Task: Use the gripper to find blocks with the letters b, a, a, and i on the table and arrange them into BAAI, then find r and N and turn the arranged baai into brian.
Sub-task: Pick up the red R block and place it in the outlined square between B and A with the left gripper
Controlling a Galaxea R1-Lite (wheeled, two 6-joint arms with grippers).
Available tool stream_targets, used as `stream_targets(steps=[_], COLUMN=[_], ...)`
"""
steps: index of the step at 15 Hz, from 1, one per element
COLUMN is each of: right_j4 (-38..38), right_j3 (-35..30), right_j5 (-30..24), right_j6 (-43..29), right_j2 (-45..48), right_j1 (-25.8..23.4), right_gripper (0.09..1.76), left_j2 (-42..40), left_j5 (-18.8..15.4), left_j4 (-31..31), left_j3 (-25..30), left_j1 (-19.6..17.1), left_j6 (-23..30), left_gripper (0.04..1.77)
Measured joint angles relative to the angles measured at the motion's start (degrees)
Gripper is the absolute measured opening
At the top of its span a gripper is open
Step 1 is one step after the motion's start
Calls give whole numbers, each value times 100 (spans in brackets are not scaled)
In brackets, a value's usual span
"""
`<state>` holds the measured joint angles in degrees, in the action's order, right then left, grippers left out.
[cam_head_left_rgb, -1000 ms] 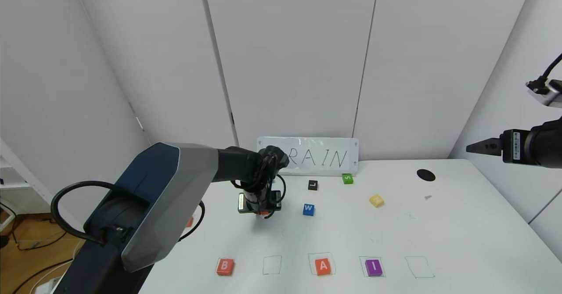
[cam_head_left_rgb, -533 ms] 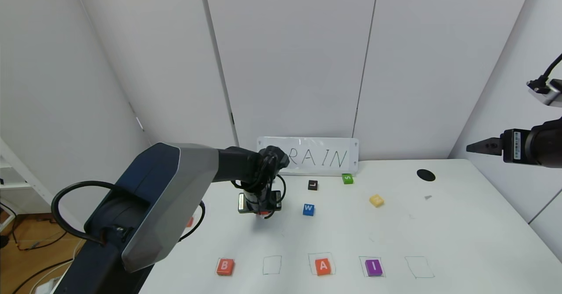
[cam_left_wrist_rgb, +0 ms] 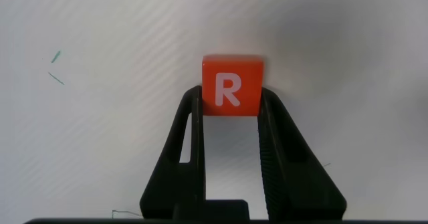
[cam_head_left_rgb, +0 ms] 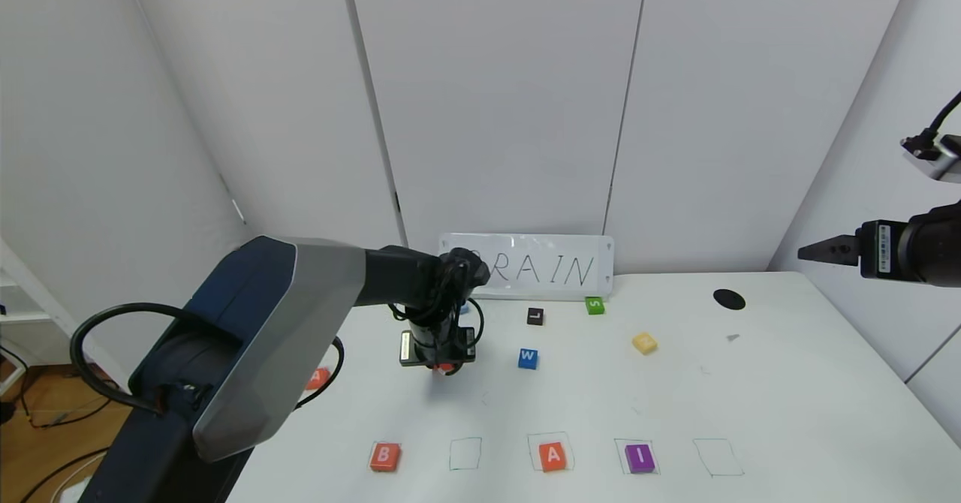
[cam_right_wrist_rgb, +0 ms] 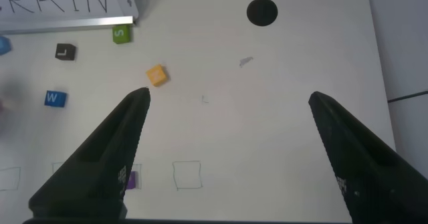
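Pinching r (cam_left_wrist_rgb: 231, 87), the left hand (cam_head_left_rgb: 443, 364) hangs beside the blue W tile (cam_head_left_rgb: 528, 358); right hand (cam_right_wrist_rgb: 227, 127) spread.

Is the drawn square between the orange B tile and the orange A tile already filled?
No, the pen-drawn square outline between the orange-red B tile and the orange-red A tile holds nothing.

Right gripper (cam_right_wrist_rgb: 227, 127) open, 2 dark fingers (cam_right_wrist_rgb: 100, 160) spread wide above white table (cam_right_wrist_rgb: 281, 150). Between fingers: yellow tile N (cam_right_wrist_rgb: 156, 75), near one finger's tip; pen-drawn square outline (cam_right_wrist_rgb: 187, 175) closer to pincer base. Beyond fingertips: black round hole (cam_right_wrist_rgb: 261, 11), green S tile (cam_right_wrist_rgb: 121, 33), black L tile (cam_right_wrist_rgb: 64, 51). Blue W tile (cam_right_wrist_rgb: 55, 98) outside that finger. Purple tile (cam_right_wrist_rgb: 131, 180) partly hidden behind it.
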<state>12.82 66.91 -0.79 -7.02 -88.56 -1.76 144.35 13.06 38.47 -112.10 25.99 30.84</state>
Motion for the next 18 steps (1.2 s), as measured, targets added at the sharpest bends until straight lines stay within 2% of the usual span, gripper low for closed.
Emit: stream_targets(steps=[6,12,15,18], right_j4=[1,0,0,0], right_j3=[6,6,6,6], right_j5=[-7,-7,-10,-7], right_j6=[-1,0,0,-4], right_j2=[4,4,9,22], right_j1=[-9,-9,-9,-9], right_gripper=[171,171,171,171], left_j2=[-350,-761,-1117,-1547], left_j5=[-9,10,-1,0], left_j4=[-5,414,386,162], left_j3=[152,262,690,1499], left_j1=[60,146,278,441], left_j6=[-2,-6,-5,63], left_gripper=[53,53,53,53])
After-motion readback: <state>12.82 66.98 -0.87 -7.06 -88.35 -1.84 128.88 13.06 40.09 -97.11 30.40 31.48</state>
